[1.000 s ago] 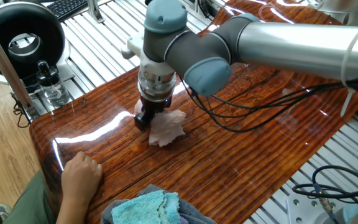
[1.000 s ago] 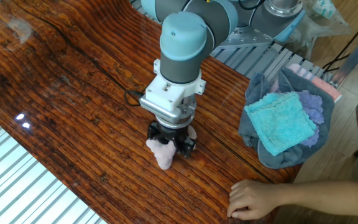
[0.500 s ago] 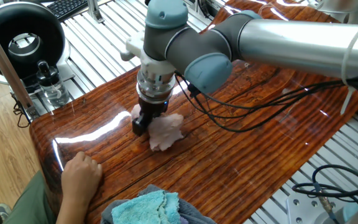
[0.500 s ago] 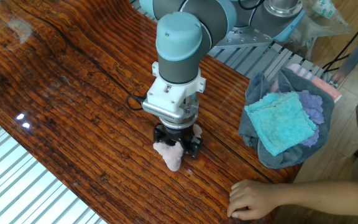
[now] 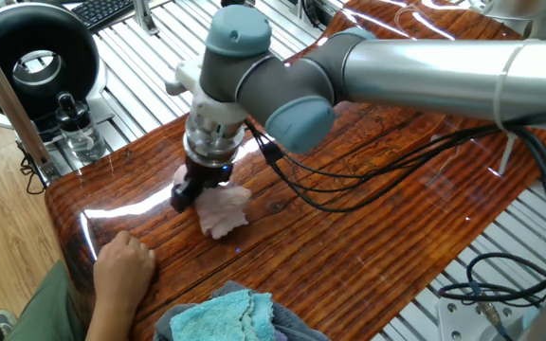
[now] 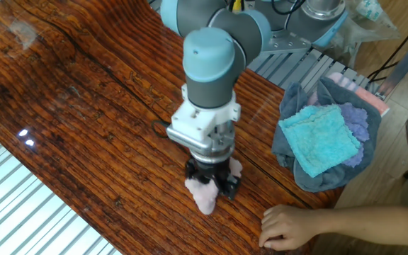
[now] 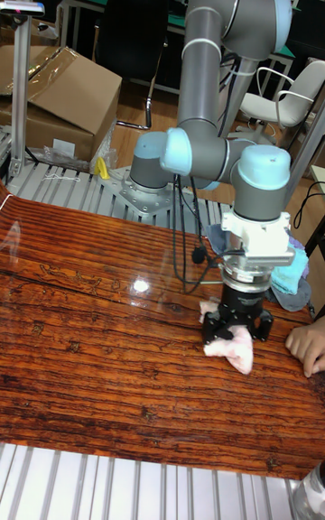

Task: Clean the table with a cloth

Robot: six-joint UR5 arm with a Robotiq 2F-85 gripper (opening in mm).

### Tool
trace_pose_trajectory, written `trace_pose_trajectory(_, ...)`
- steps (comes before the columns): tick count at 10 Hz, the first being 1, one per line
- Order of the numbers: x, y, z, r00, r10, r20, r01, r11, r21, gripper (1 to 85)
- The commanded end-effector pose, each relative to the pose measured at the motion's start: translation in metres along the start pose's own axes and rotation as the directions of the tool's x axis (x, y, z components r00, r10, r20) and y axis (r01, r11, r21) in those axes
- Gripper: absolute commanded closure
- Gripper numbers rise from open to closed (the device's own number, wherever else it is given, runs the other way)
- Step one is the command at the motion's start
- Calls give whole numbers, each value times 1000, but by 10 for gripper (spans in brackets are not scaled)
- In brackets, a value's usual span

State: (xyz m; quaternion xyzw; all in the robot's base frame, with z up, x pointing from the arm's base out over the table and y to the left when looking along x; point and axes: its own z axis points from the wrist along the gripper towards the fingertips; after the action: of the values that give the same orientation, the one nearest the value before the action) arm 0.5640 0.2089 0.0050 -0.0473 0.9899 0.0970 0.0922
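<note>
The pale pink cloth (image 5: 224, 212) (image 6: 207, 200) (image 7: 233, 348) lies crumpled on the glossy reddish-brown table (image 5: 377, 208) (image 6: 62, 120) (image 7: 90, 366). My gripper (image 5: 199, 189) (image 6: 212, 183) (image 7: 236, 327) points straight down onto it, black fingers shut on the cloth's upper part, near the table end where a hand rests. The cloth spreads out from under the fingers toward the table edge.
A person's hand (image 5: 121, 265) (image 6: 296, 225) (image 7: 307, 347) rests on the table close to the cloth. A pile with a turquoise cloth (image 5: 221, 317) (image 6: 322, 144) sits at the table end. Black cable (image 5: 349, 189) trails across the wood. Silver ribbed frame (image 5: 150, 66) surrounds the table.
The gripper has dragged the pink cloth along the table toward the end where the hand rests. The hand and the turquoise pile have stayed put.
</note>
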Motion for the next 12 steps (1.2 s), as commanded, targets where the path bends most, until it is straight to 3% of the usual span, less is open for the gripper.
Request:
trace_pose_trajectory(1,-23,-7,5,996,-36,81,35,999,12,847)
trace_pose_trajectory(2,-29,-18,4,989,-98,109,96,995,19,847)
trace_pose_trajectory(3,-32,-35,1,979,-169,117,164,985,50,847)
trace_pose_trajectory(4,-32,-59,-3,962,-252,108,243,966,92,847)
trace_pose_trajectory(7,-27,-101,-9,922,-371,111,356,924,139,847)
trace_pose_trajectory(9,-19,-113,-10,900,-416,133,401,908,126,847)
trace_pose_trajectory(10,-15,-123,-12,887,-443,126,427,894,138,847)
trace_pose_trajectory(12,-12,-144,-15,855,-508,106,483,853,198,847)
